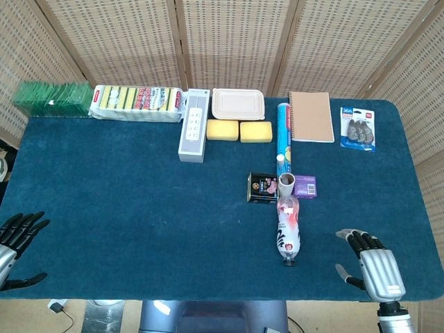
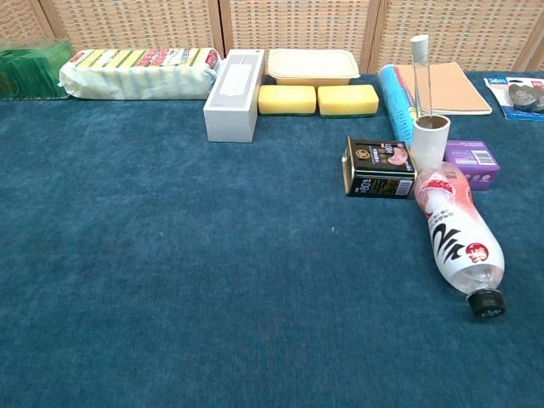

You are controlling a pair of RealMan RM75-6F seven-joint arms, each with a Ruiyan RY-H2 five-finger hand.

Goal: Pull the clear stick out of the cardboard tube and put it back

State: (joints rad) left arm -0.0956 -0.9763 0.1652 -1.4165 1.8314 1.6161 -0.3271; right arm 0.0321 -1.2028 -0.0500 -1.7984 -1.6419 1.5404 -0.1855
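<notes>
A short cardboard tube (image 2: 430,143) stands upright between a black tin and a purple box; from above the tube (image 1: 286,182) shows its open top. The clear stick (image 2: 421,75) rises out of the tube, its white cap at the top. My right hand (image 1: 370,264) rests open at the table's front right corner, well away from the tube. At the front left edge lies my left hand (image 1: 17,239), open too, with its fingers spread. Neither hand shows in the chest view.
A plastic bottle (image 2: 458,235) lies on its side just in front of the tube. Beside the tube are a black tin (image 2: 379,167) and a purple box (image 2: 472,163). A blue roll (image 1: 284,128), notebook (image 1: 311,116), sponges (image 1: 239,130) and power strip (image 1: 193,125) line the back.
</notes>
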